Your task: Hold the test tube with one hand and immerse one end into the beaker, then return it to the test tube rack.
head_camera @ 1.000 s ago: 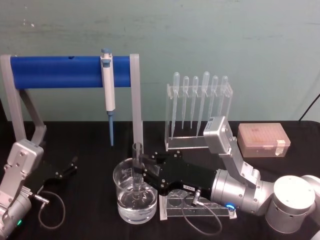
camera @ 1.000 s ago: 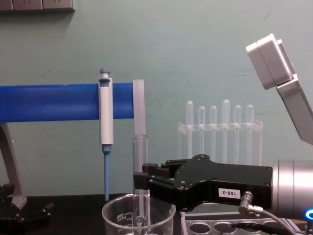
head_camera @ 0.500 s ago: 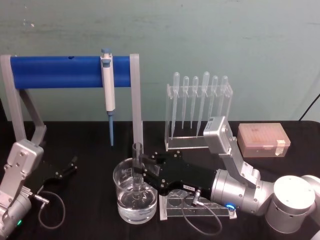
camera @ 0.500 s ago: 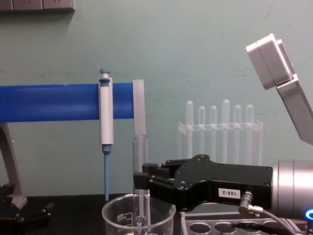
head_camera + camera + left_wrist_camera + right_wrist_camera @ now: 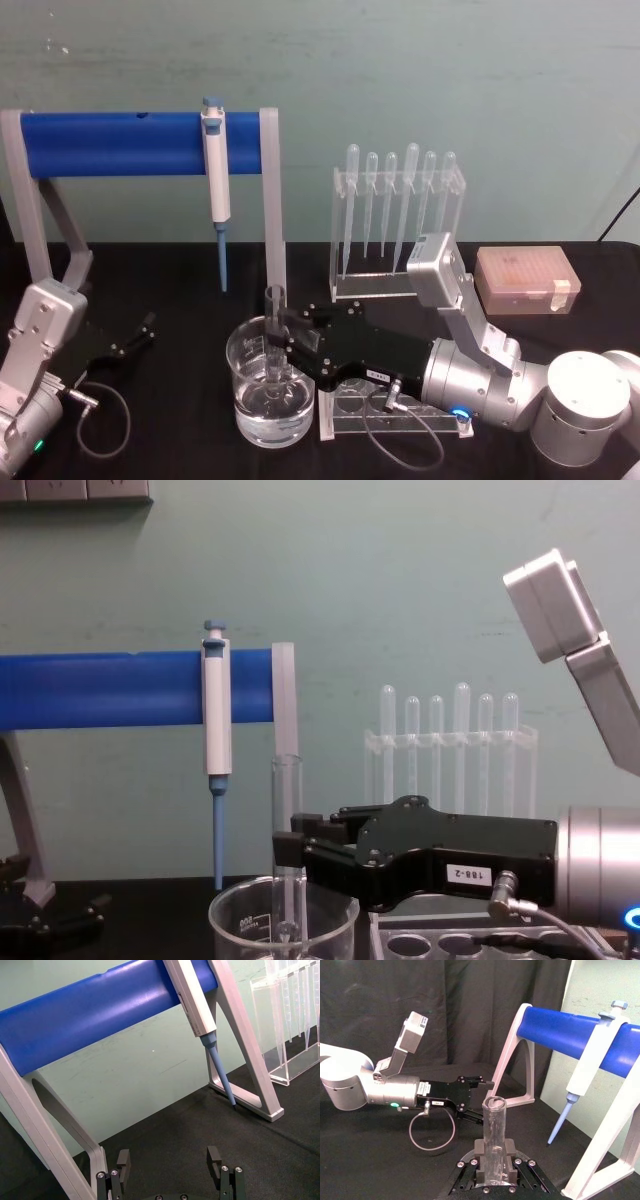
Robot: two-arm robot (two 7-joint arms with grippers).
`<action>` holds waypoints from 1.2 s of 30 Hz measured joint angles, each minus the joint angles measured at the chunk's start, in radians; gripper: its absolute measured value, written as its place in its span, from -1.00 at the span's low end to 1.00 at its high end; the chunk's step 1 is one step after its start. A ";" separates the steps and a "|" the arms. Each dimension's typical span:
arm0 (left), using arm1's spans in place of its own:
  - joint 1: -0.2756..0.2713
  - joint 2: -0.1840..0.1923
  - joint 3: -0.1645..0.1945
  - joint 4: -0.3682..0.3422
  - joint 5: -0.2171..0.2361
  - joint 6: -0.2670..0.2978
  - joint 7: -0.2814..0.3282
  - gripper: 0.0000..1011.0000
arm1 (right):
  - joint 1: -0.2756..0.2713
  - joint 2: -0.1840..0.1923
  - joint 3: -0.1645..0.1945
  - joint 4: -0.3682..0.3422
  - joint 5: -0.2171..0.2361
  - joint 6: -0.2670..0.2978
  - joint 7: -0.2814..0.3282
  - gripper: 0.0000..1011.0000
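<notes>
Over the preceding second no displacement was found in head or chest view: the right gripper [image 5: 282, 342], the test tube [image 5: 272, 308] and the beaker [image 5: 246, 398] all stood where they had been. The right gripper was clenched on the tube at mid-length, its black fingers [image 5: 286, 848] pressed against the glass from either side, with the open rim standing clear above them. The tube was upright, its lower end inside the beaker below the rim and, by the head view, apparently down in the clear liquid; the chest view cut off the tip, so the depth could not be confirmed there. The test tube rack [image 5: 352, 402] lay on the black table [image 5: 180, 290] just beside the beaker, beneath the right gripper's body, with its round holes vacant where visible. The left gripper [image 5: 136, 336] was parked at the left of the table, well apart from the work, jaws spread and holding nothing. The pipettor [image 5: 215, 175] hung untouched on its blue stand [image 5: 110, 143]. Assessment: the lack of motion indicated a dwell at the bottom of the dip — the immersion step looked complete or nearly so. The outstanding work was a straight vertical lift clear of the beaker rim, then a short transfer toward the rack — any tilt during the lift risked knocking the beaker wall.
</notes>
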State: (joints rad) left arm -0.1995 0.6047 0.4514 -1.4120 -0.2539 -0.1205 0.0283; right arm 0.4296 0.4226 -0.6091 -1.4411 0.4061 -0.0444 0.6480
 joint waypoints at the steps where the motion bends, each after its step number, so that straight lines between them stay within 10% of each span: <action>1: 0.000 0.000 0.000 0.000 0.000 0.000 0.000 0.98 | 0.000 0.000 0.000 0.000 0.000 0.000 0.000 -0.52; 36: 0.000 0.000 0.000 0.000 0.000 0.000 0.000 0.98 | 0.000 0.000 0.000 0.000 0.000 0.000 0.000 -0.52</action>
State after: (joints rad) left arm -0.1995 0.6047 0.4514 -1.4120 -0.2539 -0.1205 0.0283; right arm 0.4296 0.4226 -0.6092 -1.4411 0.4061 -0.0444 0.6480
